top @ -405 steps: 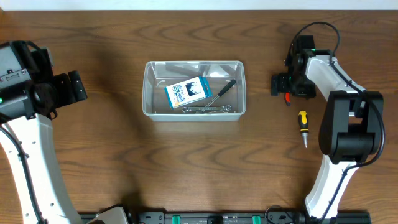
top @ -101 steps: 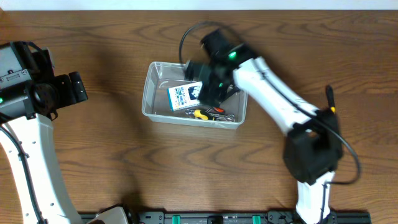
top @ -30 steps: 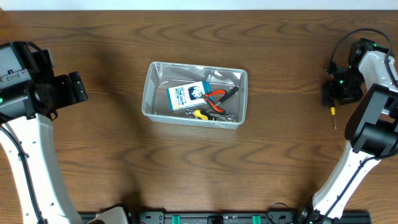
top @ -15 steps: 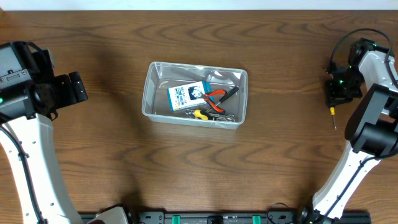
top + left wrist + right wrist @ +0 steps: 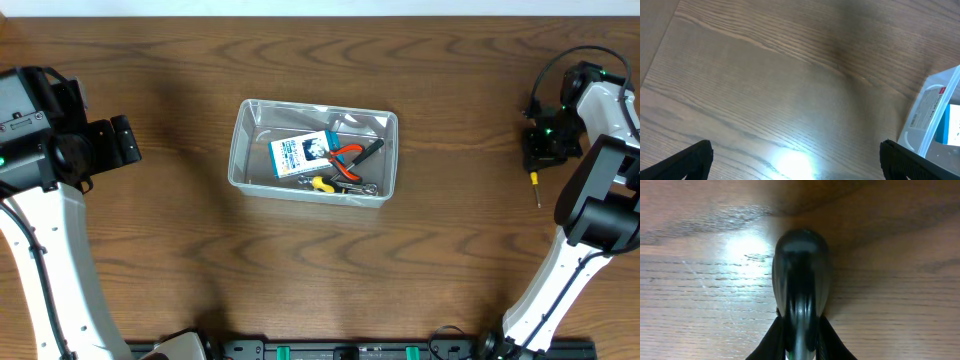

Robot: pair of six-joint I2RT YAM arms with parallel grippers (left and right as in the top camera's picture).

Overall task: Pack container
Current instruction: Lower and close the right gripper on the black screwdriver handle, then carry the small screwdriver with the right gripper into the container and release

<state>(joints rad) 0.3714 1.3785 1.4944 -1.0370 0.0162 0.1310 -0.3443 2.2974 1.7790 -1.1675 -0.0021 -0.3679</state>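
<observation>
As I watched from overhead, the container (image 5: 236,150) sat central on the desk (image 5: 150,260), well apart from the screwdriver (image 5: 536,188). Left wrist: left fingers (image 5: 685,162) gaped wide, empty. Right wrist: right fingers (image 5: 771,342) pinched its rounded black handle; I judged that curve could let it slip on lifting.

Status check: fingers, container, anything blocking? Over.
Left fingers open, parked left. Right fingers shut on screwdriver, far right. Container part-filled, mid-table. Nothing between them.
</observation>
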